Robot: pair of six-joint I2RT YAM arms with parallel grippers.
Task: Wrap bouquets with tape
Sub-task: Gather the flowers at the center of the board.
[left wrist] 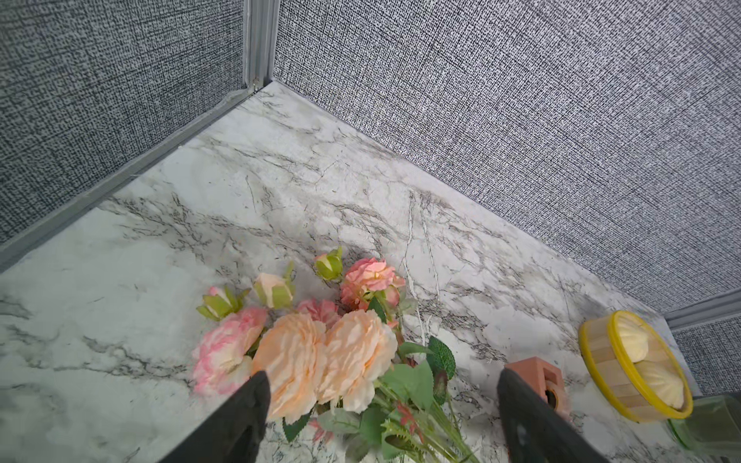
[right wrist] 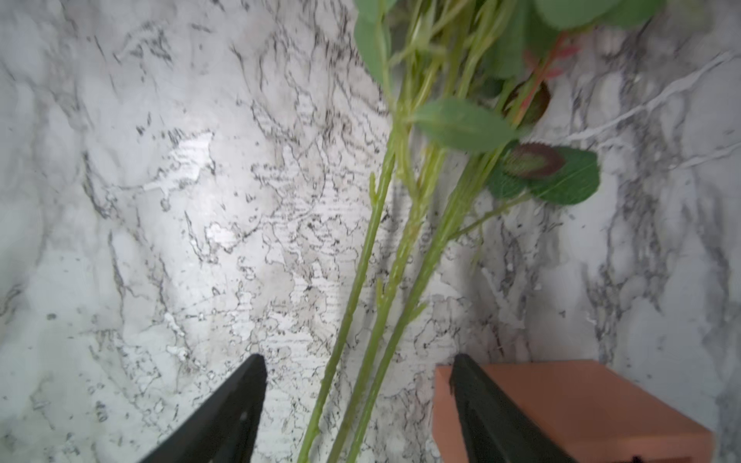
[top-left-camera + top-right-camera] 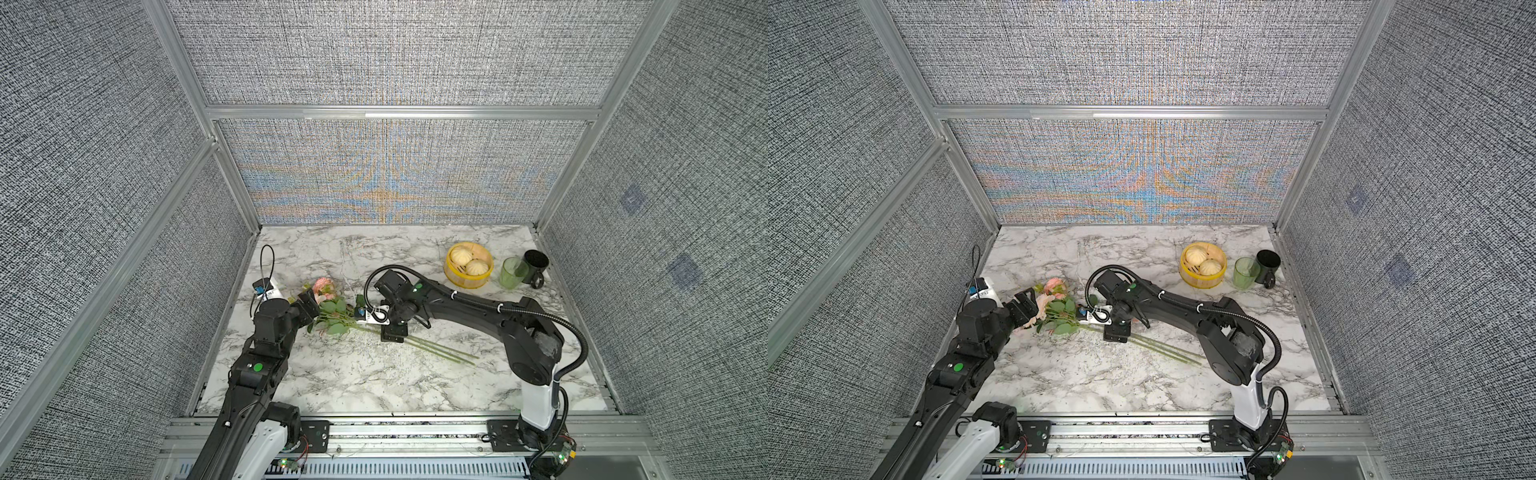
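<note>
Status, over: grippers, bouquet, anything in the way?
Left gripper open over bouquet blooms. Right gripper open, straddling stems. Bouquet flat on table. Tape dispenser beside right jaw.

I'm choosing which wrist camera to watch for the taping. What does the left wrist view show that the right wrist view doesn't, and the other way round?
Only the left wrist view: the bouquet's pink and peach blooms, the yellow steamer basket with buns, and the enclosure walls.

Only the right wrist view: the bare lower stems close up, running between the fingers of the open right gripper, clear of both.

Both: green leaves, the marble table, the salmon tape dispenser, and an open gripper; the left gripper frames the blooms.
</note>
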